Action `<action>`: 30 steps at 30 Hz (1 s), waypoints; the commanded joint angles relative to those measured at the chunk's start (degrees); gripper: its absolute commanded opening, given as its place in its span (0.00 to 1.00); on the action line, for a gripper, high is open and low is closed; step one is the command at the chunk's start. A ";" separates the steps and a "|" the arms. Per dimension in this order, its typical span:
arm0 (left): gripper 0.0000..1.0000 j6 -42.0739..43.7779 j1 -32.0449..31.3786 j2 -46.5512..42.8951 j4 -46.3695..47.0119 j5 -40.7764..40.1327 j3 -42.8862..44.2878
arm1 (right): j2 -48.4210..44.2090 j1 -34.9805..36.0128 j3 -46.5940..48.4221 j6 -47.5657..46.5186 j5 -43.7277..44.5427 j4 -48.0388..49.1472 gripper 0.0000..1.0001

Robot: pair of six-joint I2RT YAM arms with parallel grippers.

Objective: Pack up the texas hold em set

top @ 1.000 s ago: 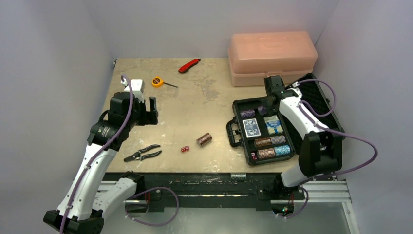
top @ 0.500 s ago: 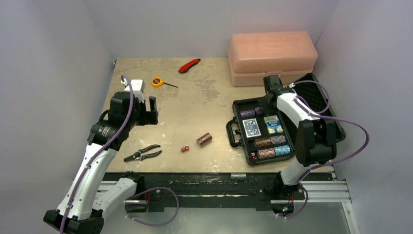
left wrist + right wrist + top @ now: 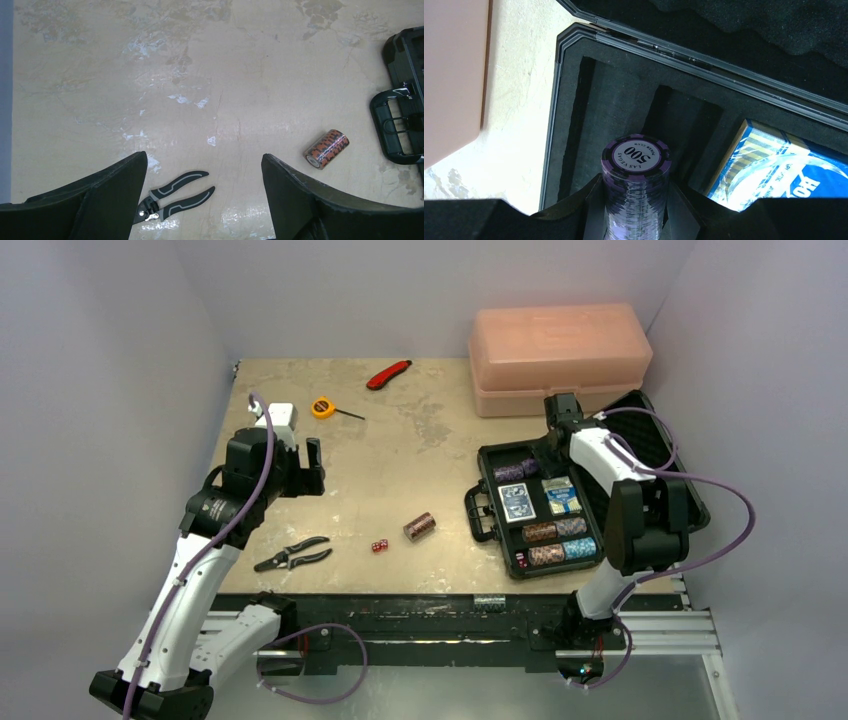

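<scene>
Top external: case [image 3: 487, 472] sits open at the near right of the table [image 3: 400, 455], lid laid back to the right, handle facing left. Inside you have two blue decks [image 3: 517, 502] side by side in the middle and four chip rolls [image 3: 540, 532] in the near slots.

Right wrist view: your right gripper [image 3: 636, 200] is clamped on a purple roll [image 3: 638, 156]. Its end face reads 500, and it is held over the case's far-left corner. The foam slots showing around it are empty, and one deck lies just to its right. Can't tell whether the roll touches the foam.

A loose roll [image 3: 419, 526], orange and black, lies on its side on the table left of the handle, apart from it. Two red dice [image 3: 379, 546] sit just left of that roll, close together.

Your left gripper [image 3: 204, 156] hovers over the left half of the table, jaws wide, nothing between them. In the left wrist view there is bare table below it, pliers [image 3: 175, 197] by its left finger, and the loose roll off to the right.

Farther out, a yellow tape measure [image 3: 322, 407] and a red knife [image 3: 388, 374] lie toward the far edge. A pink box [image 3: 560, 355] stands at the far right, just behind the case.
</scene>
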 commanded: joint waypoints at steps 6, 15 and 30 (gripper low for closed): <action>0.84 0.02 -0.23 -0.33 1.41 -0.21 0.19 | -0.52 -0.06 -0.59 0.28 -6.17 3.34 0.36; 0.84 0.05 -0.23 -0.49 1.30 -0.63 0.19 | -3.00 -0.08 -2.09 -0.40 -7.16 3.66 0.66; 0.84 0.02 -0.23 -0.89 1.26 -0.65 0.19 | -6.17 -0.09 -1.04 -3.11 -7.32 0.54 0.84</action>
